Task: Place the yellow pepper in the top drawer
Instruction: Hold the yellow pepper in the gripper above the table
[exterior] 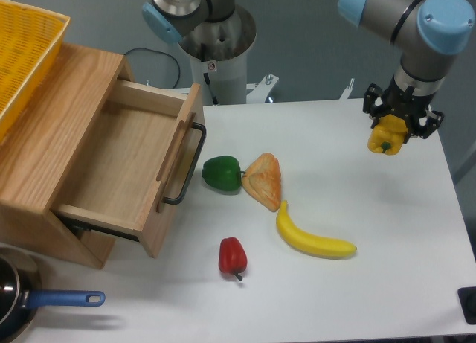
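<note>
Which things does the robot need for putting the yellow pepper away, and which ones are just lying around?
Needed for the job:
- yellow pepper, held up in the tool
- top drawer, pulled open

Just lying around:
- green pepper
- croissant
- banana
- red pepper
- yellow basket on the cabinet
- pan with a blue handle

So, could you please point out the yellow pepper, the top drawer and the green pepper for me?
yellow pepper point(386, 139), fixed camera, on its lower body below the claw.
top drawer point(111, 158), fixed camera, on its bare wooden floor.
green pepper point(219, 172), fixed camera, on its glossy side.
</note>
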